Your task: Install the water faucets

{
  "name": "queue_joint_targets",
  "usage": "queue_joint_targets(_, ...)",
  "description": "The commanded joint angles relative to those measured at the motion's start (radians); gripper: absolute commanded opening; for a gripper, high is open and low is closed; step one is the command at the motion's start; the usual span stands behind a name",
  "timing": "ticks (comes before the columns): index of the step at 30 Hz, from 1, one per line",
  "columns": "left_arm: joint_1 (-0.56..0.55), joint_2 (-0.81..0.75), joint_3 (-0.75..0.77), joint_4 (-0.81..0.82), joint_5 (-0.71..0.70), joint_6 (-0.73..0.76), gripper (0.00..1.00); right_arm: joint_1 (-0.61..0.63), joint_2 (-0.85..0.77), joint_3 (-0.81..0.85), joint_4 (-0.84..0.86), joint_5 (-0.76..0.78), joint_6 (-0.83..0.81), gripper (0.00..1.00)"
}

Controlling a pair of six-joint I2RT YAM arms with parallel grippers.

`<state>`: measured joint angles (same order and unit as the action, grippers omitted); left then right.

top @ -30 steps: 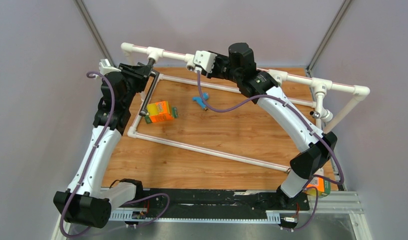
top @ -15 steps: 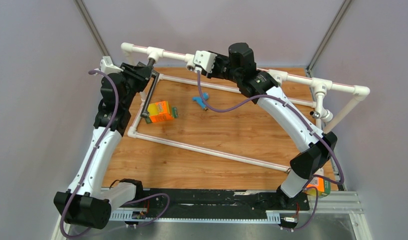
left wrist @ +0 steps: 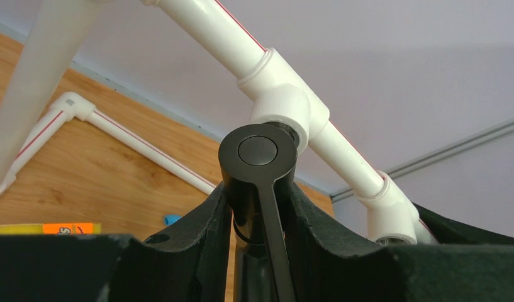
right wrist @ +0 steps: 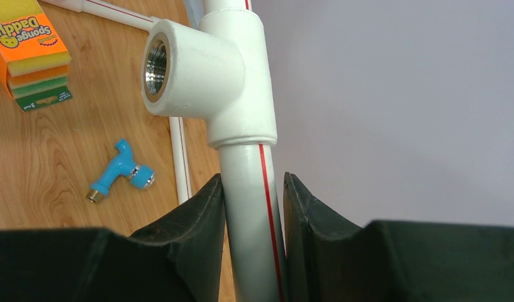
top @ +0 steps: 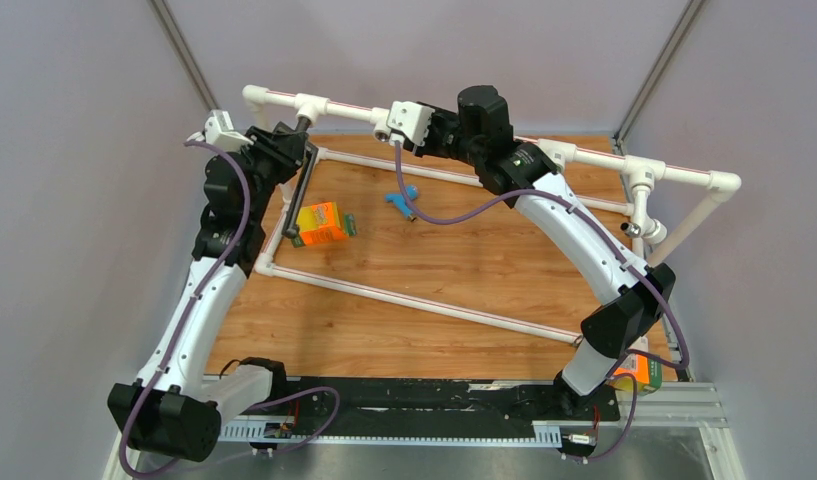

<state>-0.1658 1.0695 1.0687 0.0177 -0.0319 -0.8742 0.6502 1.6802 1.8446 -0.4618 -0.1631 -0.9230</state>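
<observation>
Left wrist view: my left gripper [left wrist: 257, 207] is clenched on the black faucet [left wrist: 257, 154], whose round head touches the tee socket [left wrist: 284, 107] at one o'clock. My right gripper [right wrist: 253, 189] grasps the white pipe [right wrist: 241, 160]. The blue faucet [right wrist: 121, 171] lies on the table [right wrist: 53, 157], at nine o'clock from that grip.

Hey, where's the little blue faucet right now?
In the top view, the blue faucet lies at far centre, just right of the orange sponge pack, inside the white pipe frame.
</observation>
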Motion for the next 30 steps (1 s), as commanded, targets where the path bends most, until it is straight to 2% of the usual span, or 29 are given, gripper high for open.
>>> queue_joint_targets(1, -0.044, 0.006, -0.006, 0.100, 0.067, 0.182, 0.00, 0.049, -0.016, -0.038, -0.110, -0.093, 0.135, 0.00)
queue_joint_targets(14, -0.092, 0.023, -0.015, 0.107, 0.148, 0.688, 0.00, 0.051, -0.027, -0.044, -0.107, -0.088, 0.128, 0.00)
queue_joint_targets(19, -0.093, 0.026, 0.004, 0.087, 0.178, 0.831, 0.00, 0.051, -0.030, -0.045, -0.107, -0.085, 0.125, 0.00)
queue_joint_targets(30, -0.149, 0.047, 0.060, -0.099, 0.165, 1.279, 0.00, 0.052, -0.030, -0.047, -0.106, -0.084, 0.125, 0.00)
